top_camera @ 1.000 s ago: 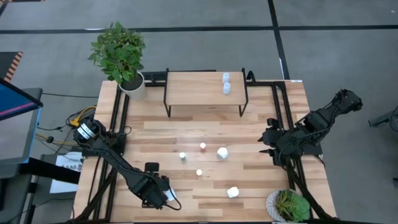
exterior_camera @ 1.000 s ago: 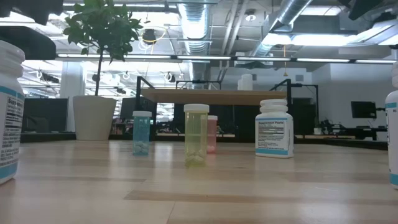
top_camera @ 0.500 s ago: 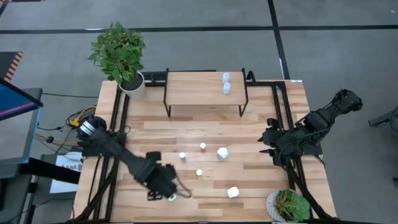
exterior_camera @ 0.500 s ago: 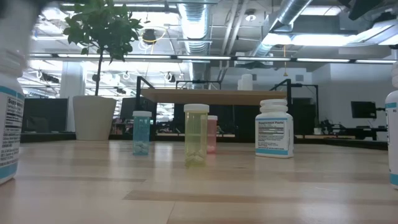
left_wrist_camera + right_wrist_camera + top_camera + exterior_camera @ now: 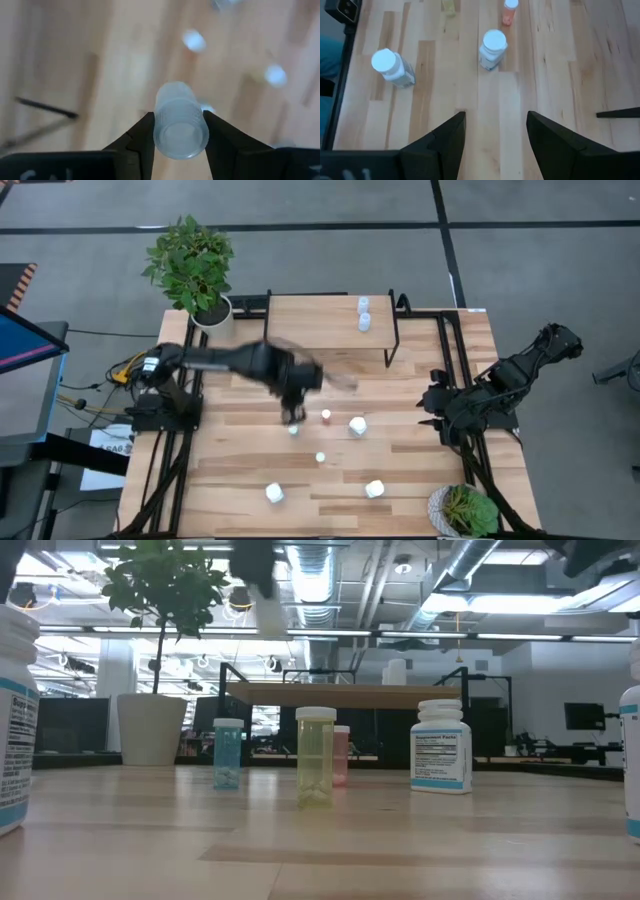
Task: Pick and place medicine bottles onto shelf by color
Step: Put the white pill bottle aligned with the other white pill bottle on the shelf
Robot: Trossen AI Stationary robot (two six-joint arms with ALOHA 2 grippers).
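My left gripper (image 5: 177, 116) is shut on a small pale-blue bottle (image 5: 179, 122), high above the table's middle (image 5: 291, 413). In the low view the bottle (image 5: 268, 612) is a blur under it. The shelf (image 5: 315, 325) stands at the far edge, with two white bottles (image 5: 364, 313) on its right end. A blue bottle (image 5: 228, 753), a yellow bottle (image 5: 316, 755), a pink bottle (image 5: 341, 755) and a white labelled bottle (image 5: 441, 745) stand upright on the table. My right gripper (image 5: 495, 135) is open and empty at the table's right edge (image 5: 432, 406). My left gripper pinches the pale-blue bottle between its two fingers, on opposite sides of the ribbed end nearest the wrist camera (image 5: 160, 125). The fingers point down and the bottle runs along them. It is lifted clear of the table.
Two larger white bottles stand near the front edge (image 5: 273, 493) (image 5: 374, 489). One potted plant (image 5: 195, 265) stands at the far left corner and another (image 5: 465, 510) at the near right corner. Black frame rails run along both table sides.
My left gripper has swung fast from the near left part of the table up and toward the far right. It now hangs over the table's middle, in front of the shelf, with the pale-blue bottle. The large white bottle near the front edge now shows.
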